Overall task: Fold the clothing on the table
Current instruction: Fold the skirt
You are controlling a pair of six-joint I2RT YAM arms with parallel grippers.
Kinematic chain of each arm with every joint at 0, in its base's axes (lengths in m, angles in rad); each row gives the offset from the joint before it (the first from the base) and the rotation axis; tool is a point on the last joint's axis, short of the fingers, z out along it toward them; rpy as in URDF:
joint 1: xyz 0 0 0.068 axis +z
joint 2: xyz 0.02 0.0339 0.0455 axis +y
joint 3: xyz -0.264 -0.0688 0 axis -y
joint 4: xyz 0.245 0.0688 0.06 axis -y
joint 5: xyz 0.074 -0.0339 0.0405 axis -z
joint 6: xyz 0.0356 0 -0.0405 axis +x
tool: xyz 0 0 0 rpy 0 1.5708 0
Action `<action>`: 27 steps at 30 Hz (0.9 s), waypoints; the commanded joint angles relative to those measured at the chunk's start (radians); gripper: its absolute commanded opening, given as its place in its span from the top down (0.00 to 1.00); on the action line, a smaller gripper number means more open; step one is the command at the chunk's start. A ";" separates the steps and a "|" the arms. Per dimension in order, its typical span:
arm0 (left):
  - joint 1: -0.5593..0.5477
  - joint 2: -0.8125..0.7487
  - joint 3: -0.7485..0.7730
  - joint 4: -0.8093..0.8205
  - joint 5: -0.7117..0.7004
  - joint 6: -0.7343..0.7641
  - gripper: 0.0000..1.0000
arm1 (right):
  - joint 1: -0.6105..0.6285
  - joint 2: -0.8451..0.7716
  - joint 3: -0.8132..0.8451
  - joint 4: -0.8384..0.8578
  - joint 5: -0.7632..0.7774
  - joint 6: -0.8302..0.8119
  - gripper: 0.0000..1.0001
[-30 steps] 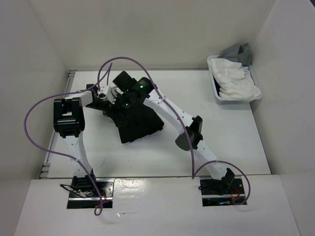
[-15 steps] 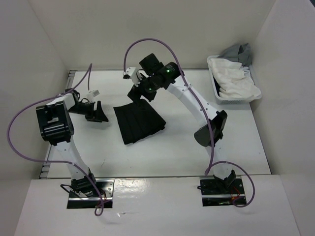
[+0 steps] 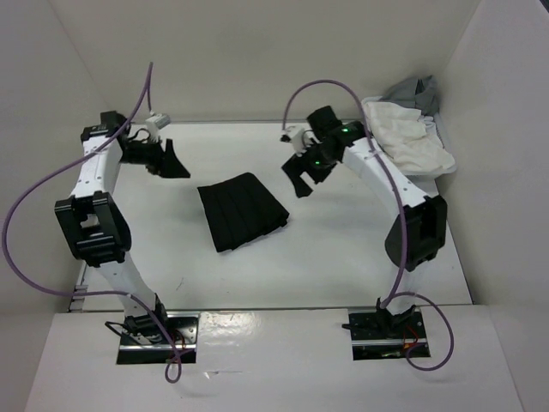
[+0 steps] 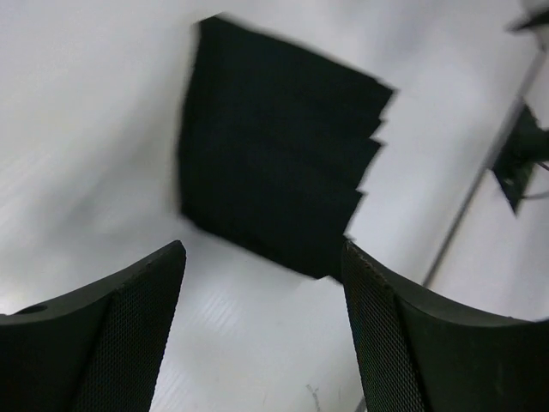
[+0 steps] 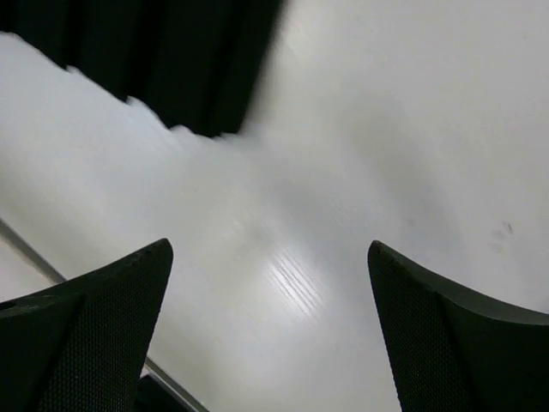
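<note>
Top external view, starting at the near edge: both arm bases sit at 6 o'clock and the white table (image 3: 343, 266) stretches away from them. The black pleated skirt (image 3: 243, 211) lies flat just left of the table's middle as a compact, nearly square bundle. Its pleats run roughly from 11 to 5 o'clock, and neither arm touches it. Farther back, the left gripper (image 3: 163, 159) hangs near the far left corner, so the skirt sits at about 4 o'clock from it. The right gripper (image 3: 302, 176) hovers past the skirt's far right corner, with the skirt at about 8 o'clock. The right one looks slightly nearer. Each wrist camera shows its own jaws spread wide with only bare tabletop between them, so both are empty, and the dark fabric sits beyond the fingertips. Any further fold would probably mean reaching back inward and down, most easily across the pleat lines from the right. In the far right corner, at 1 o'clock, a small tray (image 3: 377, 167) holds a white cloth (image 3: 412, 142) and a grey cloth (image 3: 416, 88).
</note>
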 commanded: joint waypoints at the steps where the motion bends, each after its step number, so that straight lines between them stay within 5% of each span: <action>1: -0.104 -0.025 0.095 -0.159 0.171 0.057 0.20 | -0.134 -0.154 -0.124 0.114 0.013 -0.002 0.02; 9: -0.244 0.075 0.093 -0.245 0.205 0.167 0.20 | -0.279 -0.289 -0.308 0.145 0.004 0.018 0.02; 27: -0.209 0.398 0.002 -0.259 0.203 0.379 0.21 | -0.348 -0.283 -0.359 0.136 -0.050 0.027 0.02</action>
